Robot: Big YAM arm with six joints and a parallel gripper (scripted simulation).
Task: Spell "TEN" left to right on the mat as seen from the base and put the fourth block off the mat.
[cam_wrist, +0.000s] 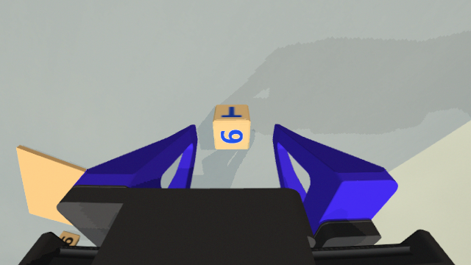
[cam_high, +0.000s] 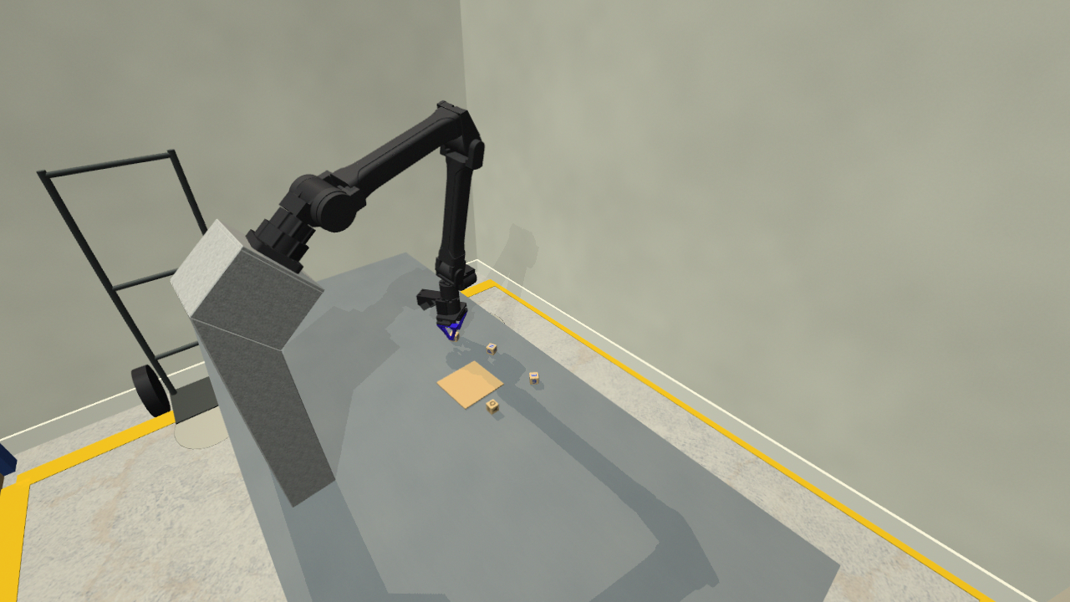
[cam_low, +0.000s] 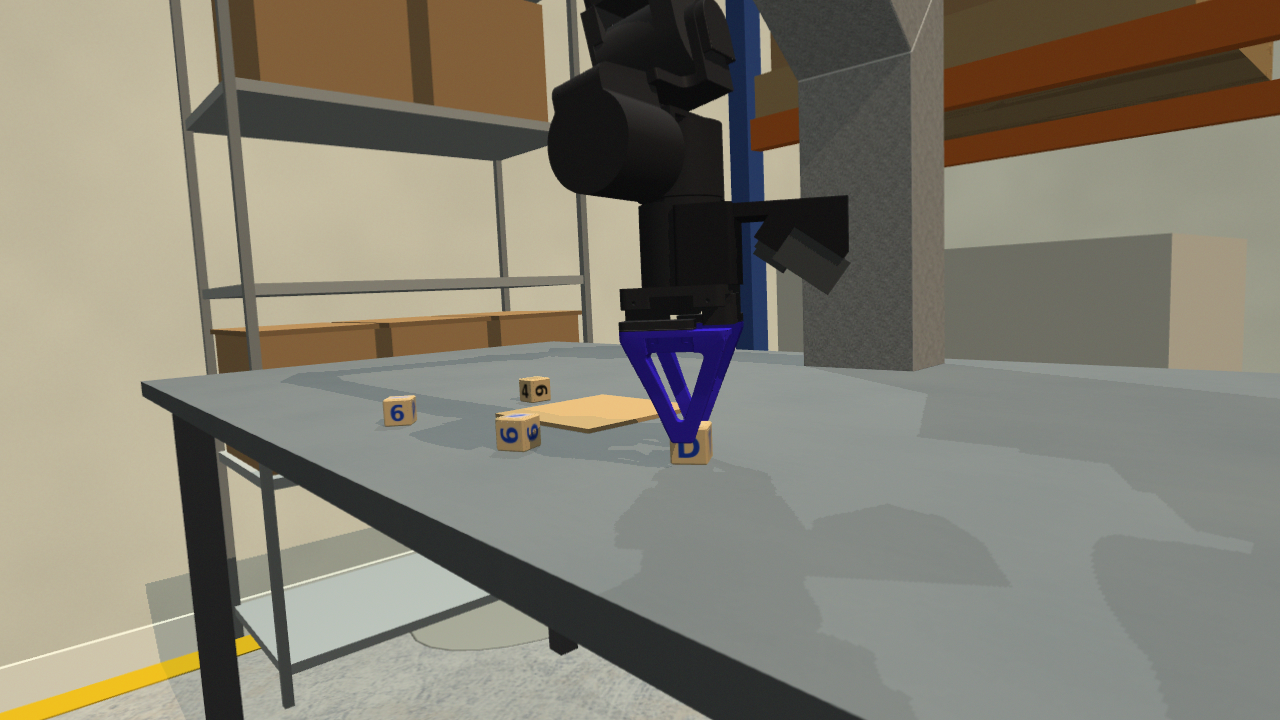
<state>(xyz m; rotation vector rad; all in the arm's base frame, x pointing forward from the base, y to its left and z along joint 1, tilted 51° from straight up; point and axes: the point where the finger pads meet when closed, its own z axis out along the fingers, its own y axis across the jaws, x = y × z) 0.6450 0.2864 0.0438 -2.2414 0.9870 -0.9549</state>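
In the top view, the black arm [cam_high: 404, 153] is bent over the grey table [cam_high: 463, 487] [cam_low: 1029, 447] [cam_wrist: 110, 55], and the gripper [cam_high: 453, 336] [cam_low: 682, 433] [cam_wrist: 235, 132] is pointed downward at a lettered block [cam_high: 456, 336] [cam_low: 691, 453] [cam_wrist: 232, 135] near the tan mat [cam_high: 470, 383] [cam_low: 590, 411] [cam_wrist: 48, 184]. Three further blocks are distributed around the mat: a middle block [cam_high: 491, 348] [cam_low: 517, 433], an outlying block [cam_high: 533, 378] [cam_low: 399, 411] and a block just beside the mat's edge [cam_high: 491, 405] [cam_low: 534, 389]. All four blocks are seen off the mat, on the table; no word is formed. In the exterior view, a blue D is borne by the side of the lettered block, its upper part being overlapped by the fingers. Blue 6- or 9-like figures are shown on the middle and outlying blocks, and a black 4 on the remaining one. In the wrist view, the fingers are parted moderately wide, with the lettered block framed between them and a visible gap on either side; nothing is gripped. A blue T and a 6- or 9-like figure are presented by adjacent faces of this block. A partly hidden block [cam_wrist: 70, 238] is glimpsed at lower left.
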